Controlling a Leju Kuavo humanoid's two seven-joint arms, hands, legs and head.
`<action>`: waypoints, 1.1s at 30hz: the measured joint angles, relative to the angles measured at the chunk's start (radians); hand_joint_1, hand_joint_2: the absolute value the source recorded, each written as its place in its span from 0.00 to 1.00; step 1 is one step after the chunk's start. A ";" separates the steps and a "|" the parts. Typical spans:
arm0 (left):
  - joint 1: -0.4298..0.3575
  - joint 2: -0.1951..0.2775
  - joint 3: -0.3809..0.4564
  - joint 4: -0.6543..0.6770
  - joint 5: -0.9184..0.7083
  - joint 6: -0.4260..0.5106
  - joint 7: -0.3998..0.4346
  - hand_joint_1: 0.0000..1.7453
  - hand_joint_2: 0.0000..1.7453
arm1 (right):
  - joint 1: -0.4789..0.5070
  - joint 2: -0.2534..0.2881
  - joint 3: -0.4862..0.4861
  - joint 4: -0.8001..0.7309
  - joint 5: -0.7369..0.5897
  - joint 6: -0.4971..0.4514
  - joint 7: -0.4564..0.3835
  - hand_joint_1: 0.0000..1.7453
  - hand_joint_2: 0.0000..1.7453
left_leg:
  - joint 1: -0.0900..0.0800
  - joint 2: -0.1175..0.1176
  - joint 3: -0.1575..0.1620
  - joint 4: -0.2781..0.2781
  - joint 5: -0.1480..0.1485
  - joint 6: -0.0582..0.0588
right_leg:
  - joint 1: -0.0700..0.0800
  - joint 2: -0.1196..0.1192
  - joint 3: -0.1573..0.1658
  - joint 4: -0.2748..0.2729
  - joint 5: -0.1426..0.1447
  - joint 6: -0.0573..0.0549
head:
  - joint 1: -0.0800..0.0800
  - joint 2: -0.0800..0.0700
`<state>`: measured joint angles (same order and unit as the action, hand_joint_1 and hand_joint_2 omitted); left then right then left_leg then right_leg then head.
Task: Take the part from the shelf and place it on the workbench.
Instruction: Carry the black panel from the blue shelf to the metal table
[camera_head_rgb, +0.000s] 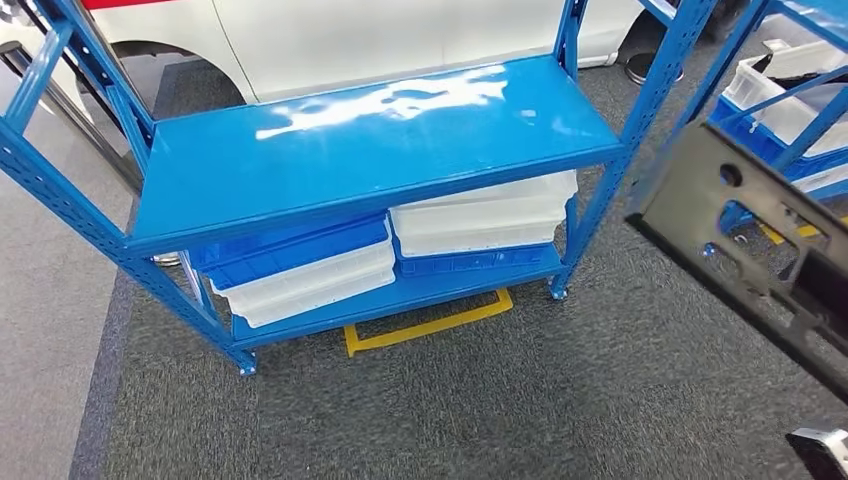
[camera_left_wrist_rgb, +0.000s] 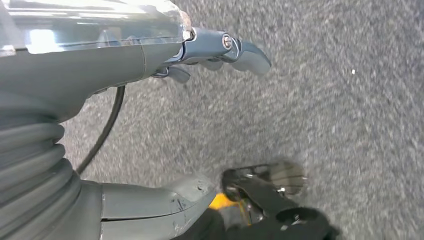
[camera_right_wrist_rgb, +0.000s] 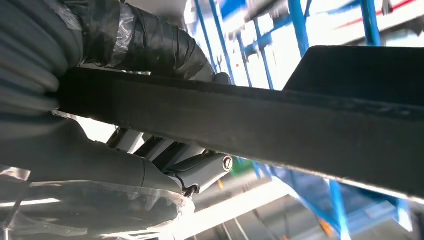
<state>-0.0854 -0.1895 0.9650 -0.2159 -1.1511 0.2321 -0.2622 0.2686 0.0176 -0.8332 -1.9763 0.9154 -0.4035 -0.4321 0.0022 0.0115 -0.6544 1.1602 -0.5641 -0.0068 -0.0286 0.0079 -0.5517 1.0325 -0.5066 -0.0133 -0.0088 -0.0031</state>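
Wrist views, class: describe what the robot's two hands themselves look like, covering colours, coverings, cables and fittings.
The left hand is smooth grey with a ribbed grey cover behind it, a clear plastic film over its back, darker blue-grey fingers pinned by silver screws, and a thin black cable alongside. The right hand is likewise grey with clear film, and glossy black tape wraps its thumb.

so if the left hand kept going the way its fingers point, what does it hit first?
Likely the carpet: the left hand hangs above the grey carpet, fingers pointing down towards it. Depth is unclear.
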 joint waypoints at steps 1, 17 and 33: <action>0.001 0.000 0.001 0.000 0.001 -0.001 -0.002 0.00 1.00 | -0.007 0.006 -0.025 0.000 -0.026 0.036 -0.015 1.00 1.00 | 0.000 -0.002 -0.021 0.067 -0.040 0.000 | 0.003 0.003 -0.010 0.001 0.007 -0.003 | 0.000 0.000; 0.006 0.004 0.020 0.000 -0.002 -0.013 -0.001 0.00 1.00 | -0.122 0.072 -0.341 0.011 -0.063 0.311 -0.125 1.00 1.00 | -0.011 0.013 0.181 -0.216 0.074 0.064 | 0.003 0.006 -0.163 0.221 -0.065 0.048 | 0.002 0.000; -0.007 0.001 0.020 0.000 -0.015 -0.016 0.007 0.00 1.00 | -0.196 0.071 -0.524 0.038 0.127 0.305 -0.174 1.00 1.00 | 0.001 0.034 0.154 -0.099 -0.033 0.003 | -0.001 -0.016 -0.050 0.015 0.032 0.008 | -0.002 0.000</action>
<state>-0.0929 -0.1884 0.9854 -0.2159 -1.1666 0.2159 -0.2552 0.0723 0.0889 -1.3573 -1.9387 1.0426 -0.0984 -0.6065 0.0034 0.0451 -0.5006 1.0616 -0.5968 -0.0035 -0.0294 -0.0076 -0.6016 1.0472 -0.4746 -0.0057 -0.0110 -0.0031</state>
